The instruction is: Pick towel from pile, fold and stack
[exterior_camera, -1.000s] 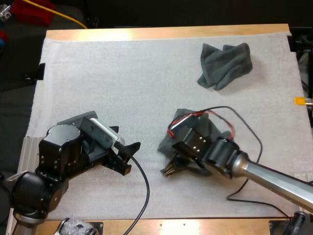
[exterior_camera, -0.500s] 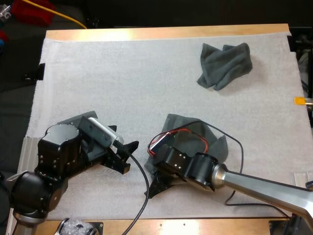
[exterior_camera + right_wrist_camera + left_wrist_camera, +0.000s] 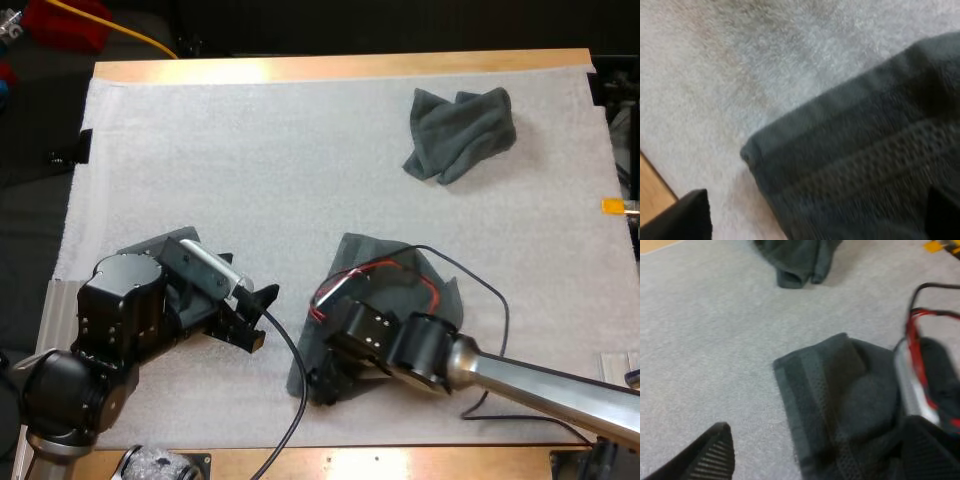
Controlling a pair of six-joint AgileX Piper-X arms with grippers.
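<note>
Right gripper [image 3: 322, 388] released, fingers apart over flat towel [image 3: 362, 252] near corner; left gripper [image 3: 262, 317] released too. Pinch both hem corners squarely, lift evenly, avoid bunching

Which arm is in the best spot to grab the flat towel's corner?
Probably right: the right gripper is over the near corner of the flat towel, while the left gripper sits beside it over bare mat.
</note>
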